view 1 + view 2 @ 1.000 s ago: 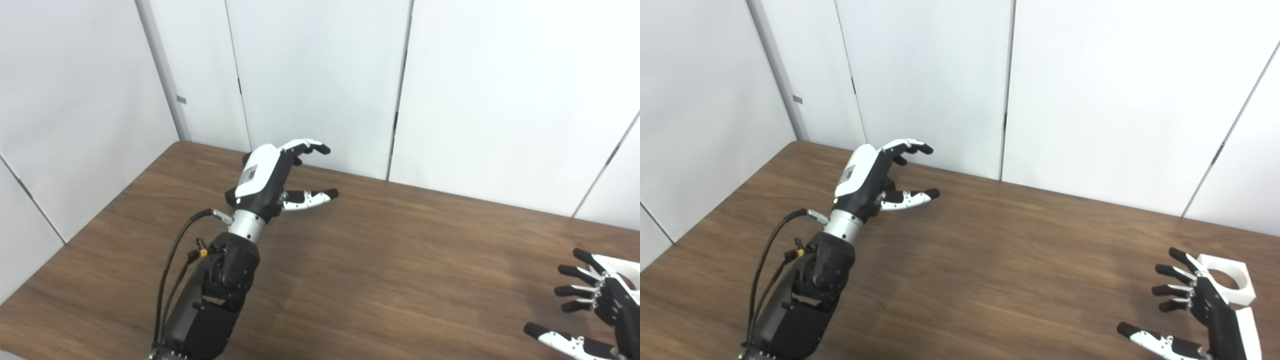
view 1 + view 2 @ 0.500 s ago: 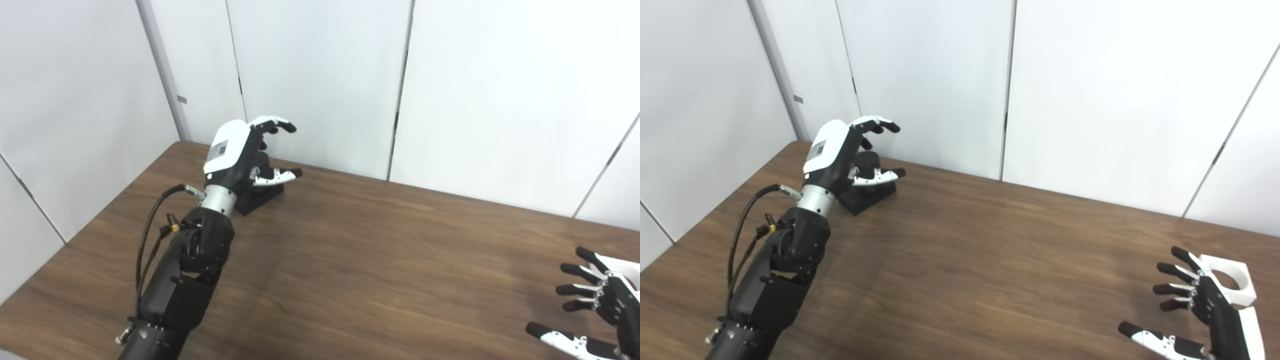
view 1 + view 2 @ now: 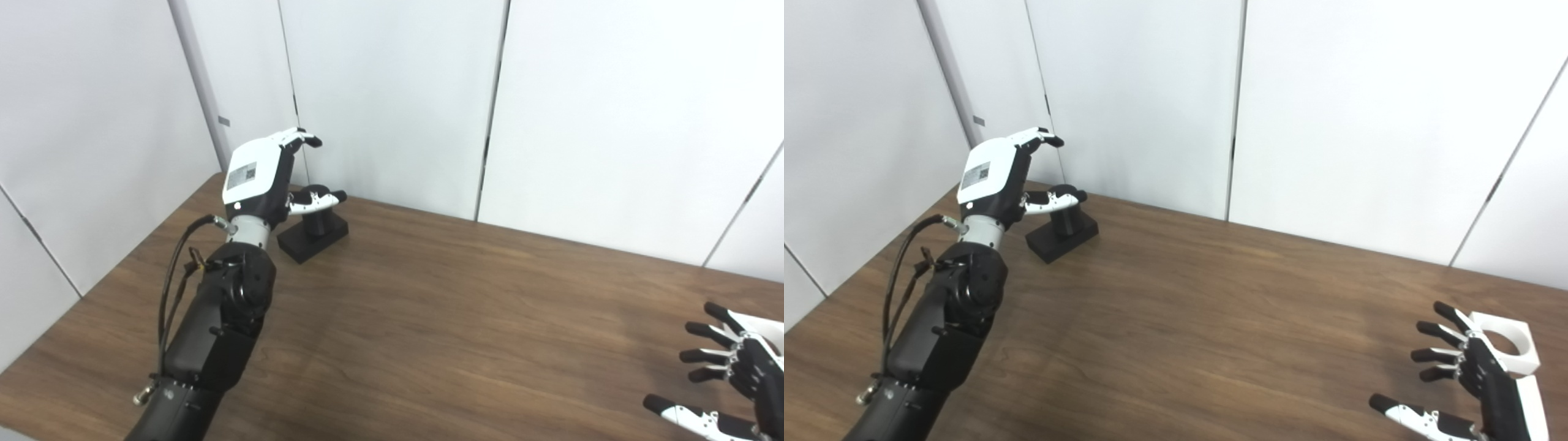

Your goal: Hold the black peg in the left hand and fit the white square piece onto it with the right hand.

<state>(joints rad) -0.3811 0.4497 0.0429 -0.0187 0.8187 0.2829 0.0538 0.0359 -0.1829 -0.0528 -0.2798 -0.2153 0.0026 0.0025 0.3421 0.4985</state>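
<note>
Your left hand (image 3: 995, 177) hovers spread beside the black cylindrical peg on its square base (image 3: 1062, 229) at the wooden table's (image 3: 1182, 318) far-left; a careless closing could topple it. Your right hand (image 3: 1473, 380), fingers apart, seems just short of the white square holed piece (image 3: 1510, 349)

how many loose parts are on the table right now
2. The black peg stands on its square base at the far left, beside the open left hand. The white square piece lies at the near right, just behind the open right hand.
</note>
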